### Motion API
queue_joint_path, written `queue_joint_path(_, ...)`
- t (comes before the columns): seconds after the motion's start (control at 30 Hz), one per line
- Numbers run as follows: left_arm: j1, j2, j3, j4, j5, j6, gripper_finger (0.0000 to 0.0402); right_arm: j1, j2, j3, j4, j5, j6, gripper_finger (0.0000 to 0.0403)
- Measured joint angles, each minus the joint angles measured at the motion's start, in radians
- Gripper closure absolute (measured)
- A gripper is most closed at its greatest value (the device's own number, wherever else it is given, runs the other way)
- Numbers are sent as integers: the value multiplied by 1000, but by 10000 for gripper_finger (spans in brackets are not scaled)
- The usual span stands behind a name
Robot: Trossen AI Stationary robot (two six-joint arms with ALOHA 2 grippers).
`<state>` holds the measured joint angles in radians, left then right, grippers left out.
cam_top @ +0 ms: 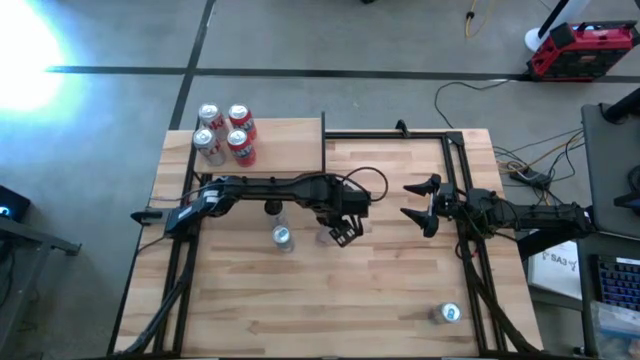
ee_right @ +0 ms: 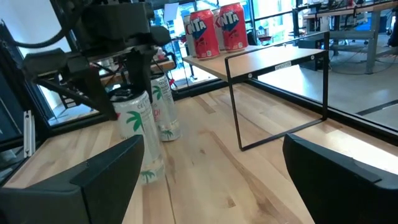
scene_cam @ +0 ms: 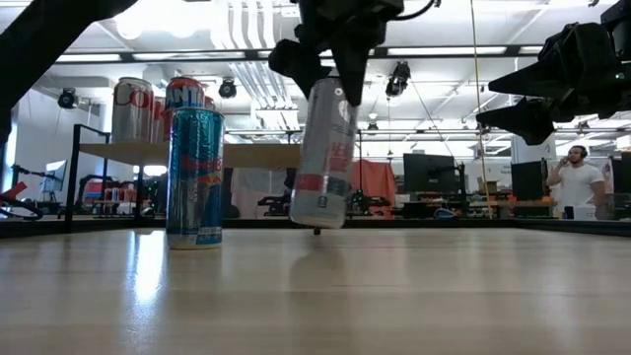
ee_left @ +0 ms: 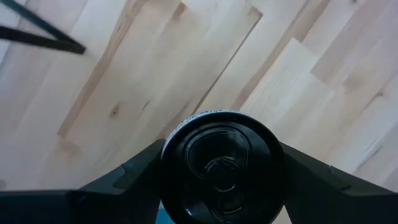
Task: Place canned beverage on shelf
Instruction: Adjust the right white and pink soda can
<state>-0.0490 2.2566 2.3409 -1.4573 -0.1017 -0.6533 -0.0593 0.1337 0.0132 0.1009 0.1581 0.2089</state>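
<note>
Canned beverage [scene_cam: 325, 153], a slim silver can, is held clamped from above in the left gripper [cam_top: 343, 232] at frame centre of the high view, lifted just clear of the tabletop [cam_top: 380, 300], apparently for carrying to the shelf [cam_top: 290, 150] at upper left, where four cans [cam_top: 226, 133] are grouped. The right gripper [cam_top: 425, 205] is kept spread apart, idle at centre right.

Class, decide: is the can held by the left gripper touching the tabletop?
Apart. The low view shows the silver can, clamped in the left gripper, tilted and hanging with a visible gap above the tabletop.
</note>
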Motion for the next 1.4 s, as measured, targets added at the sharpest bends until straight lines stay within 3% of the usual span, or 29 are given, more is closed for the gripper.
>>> queue_joint_path(0.23,0,-1,-5,-90,-3,-32,159,0,0,0,0,0,0,35)
queue_joint_path(0.8,0,-6,-12,-69,-99,-70,160,0,0,0,0,0,0,35)
queue_joint_path(1.13,-43,-13,-12,70,-123,-71,159,0,0,0,0,0,0,35)
queue_joint_path(1.4,-42,-14,-35,103,-63,-42,159,0,0,0,0,0,0,35)
